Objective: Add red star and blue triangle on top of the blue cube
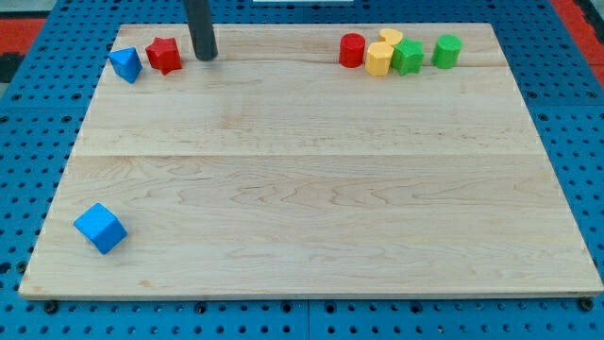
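In the camera view, a pale wooden board (311, 179) is lying on a blue pegboard surface (28, 123). My tip (205, 57) is resting near the board's top edge, left of centre, just to the right of the red star (164, 55), with a narrow gap showing between them. There is no pincer on this arm, only the dark rod, so nothing is being grasped or released.

The red star is sitting in the top-left part of the board, and the blue triangle (125, 64) is sitting just beside it on the view's left, close but seemingly not touching. The blue cube (100, 228) is lying well apart from both, near the bottom-left corner of the board, turned at an angle to the board's edges.

Toward the top right, five more blocks are gathering in a loose cluster: a red cylinder (352, 49), a yellow block (378, 59) with another yellow block (391, 37) just behind it, a green star-like block (408, 57), and a green cylinder (446, 50) slightly apart on the view's right.
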